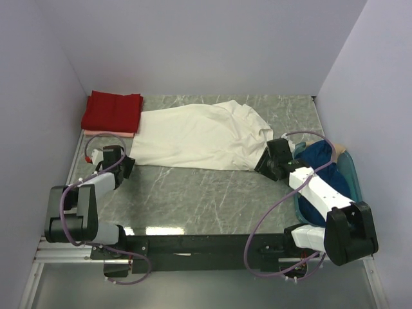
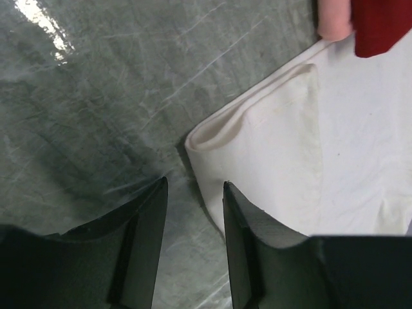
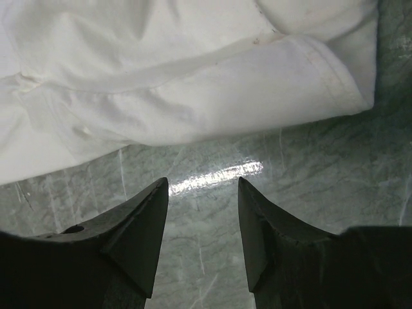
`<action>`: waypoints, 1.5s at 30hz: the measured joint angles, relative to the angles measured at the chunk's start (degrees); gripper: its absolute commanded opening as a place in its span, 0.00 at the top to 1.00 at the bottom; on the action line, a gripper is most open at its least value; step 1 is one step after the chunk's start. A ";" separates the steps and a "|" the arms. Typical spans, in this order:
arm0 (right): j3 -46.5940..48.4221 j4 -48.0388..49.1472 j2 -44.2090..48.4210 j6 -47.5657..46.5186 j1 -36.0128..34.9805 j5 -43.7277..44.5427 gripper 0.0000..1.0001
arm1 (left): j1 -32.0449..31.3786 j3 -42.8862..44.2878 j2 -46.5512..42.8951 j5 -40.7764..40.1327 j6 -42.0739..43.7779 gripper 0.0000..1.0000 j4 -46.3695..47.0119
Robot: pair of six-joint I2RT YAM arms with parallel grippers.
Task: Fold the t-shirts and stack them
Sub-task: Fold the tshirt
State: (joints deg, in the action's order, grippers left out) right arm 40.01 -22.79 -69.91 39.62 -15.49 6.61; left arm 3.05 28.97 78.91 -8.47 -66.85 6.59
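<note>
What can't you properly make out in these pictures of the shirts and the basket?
- Pale pink shirt: the top view shows only a thin edge, because the red shirt lies on it. The left wrist view cuts it off at the top edge.
- Dark blue shirt: it sits in the teal basket, partly hidden by the right arm in the top view.
- Cream-white shirt: each wrist view shows only one corner.

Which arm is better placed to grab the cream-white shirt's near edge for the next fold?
Left, probably. The left gripper, open, has a corner of the cream-white shirt just ahead of it. The right gripper, also open, has bare table to cross before the shirt's edge.
</note>
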 measured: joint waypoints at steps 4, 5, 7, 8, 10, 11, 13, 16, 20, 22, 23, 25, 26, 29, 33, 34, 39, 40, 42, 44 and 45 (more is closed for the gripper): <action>-0.24 0.94 0.00 0.00 0.55 -0.70 0.46 | 0.00 0.07 1.92 0.00 -0.50 0.56 1.11; -0.35 0.98 0.00 0.00 0.72 -0.76 0.46 | 0.00 0.09 2.27 -0.02 -0.52 0.56 1.49; -0.66 1.31 0.00 0.00 1.01 -0.96 0.46 | 0.02 0.52 2.97 -0.11 -0.55 0.57 2.19; -0.87 1.49 0.00 0.00 1.16 -1.14 0.46 | 0.02 0.81 3.45 -0.22 -0.55 0.58 2.25; -1.25 1.64 0.00 0.00 1.38 -1.29 0.45 | 0.02 1.44 4.33 -0.39 -0.57 0.61 2.58; -1.40 1.81 0.00 0.02 1.55 -1.38 0.45 | 0.02 1.73 4.79 -0.42 -0.59 0.67 2.67; -1.68 2.16 0.00 0.02 1.90 -1.62 0.44 | 0.04 2.23 5.70 -0.44 -0.61 0.77 2.73; -1.84 2.23 0.00 0.22 2.58 -1.79 0.43 | 0.04 2.67 6.60 -0.48 -0.66 0.99 2.34; -1.95 2.32 0.00 0.63 3.56 -1.86 0.35 | 0.04 3.72 6.64 -1.05 -0.35 0.99 0.33; -2.29 2.49 -0.02 0.92 4.07 -1.88 0.34 | 0.02 4.57 6.32 -2.16 -0.26 0.99 -2.05; -2.67 2.78 -0.04 1.07 4.28 -1.92 0.34 | 0.02 5.07 5.99 -2.97 -0.13 0.99 -3.78; -3.30 2.75 -0.33 1.31 4.70 -2.03 0.34 | 0.04 5.88 5.09 -4.57 0.02 0.99 -6.91; -3.48 2.82 -0.57 1.42 4.92 -2.19 0.34 | 0.09 6.25 4.35 -5.38 0.04 0.99 -8.63; -3.72 3.08 -1.77 1.44 5.99 -2.97 0.34 | 0.96 6.73 1.31 -7.61 0.09 0.99 -12.94; -3.69 3.10 -2.01 1.40 6.43 -3.76 0.34 | 4.33 6.73 -3.63 -9.90 0.20 0.99 -17.64; -3.69 3.10 -2.01 1.36 6.43 -4.07 0.35 | 5.29 6.62 -5.16 -10.54 0.22 0.99 -18.69; -3.76 3.10 -1.68 1.27 6.43 -4.83 0.35 | 6.99 4.04 -11.87 -12.48 0.39 0.99 -20.87; -3.93 3.21 -1.51 1.27 6.43 -5.03 0.35 | 7.04 3.67 -12.46 -12.50 0.46 0.99 -21.20; -4.72 3.58 -1.01 1.44 6.43 -5.53 0.36 | 7.06 3.17 -12.87 -12.50 0.79 0.99 -21.62; -5.68 3.87 -0.57 1.53 6.43 -5.79 0.38 | 7.10 3.15 -12.66 -12.48 1.16 0.99 -21.99; -6.12 3.85 -0.33 1.66 6.43 -5.79 0.39 | 7.13 3.15 -12.59 -12.46 1.25 0.99 -22.10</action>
State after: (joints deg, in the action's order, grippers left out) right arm 33.89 -18.94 -70.24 41.28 -9.06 0.82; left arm 10.17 32.12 66.32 -20.93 -65.60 -15.51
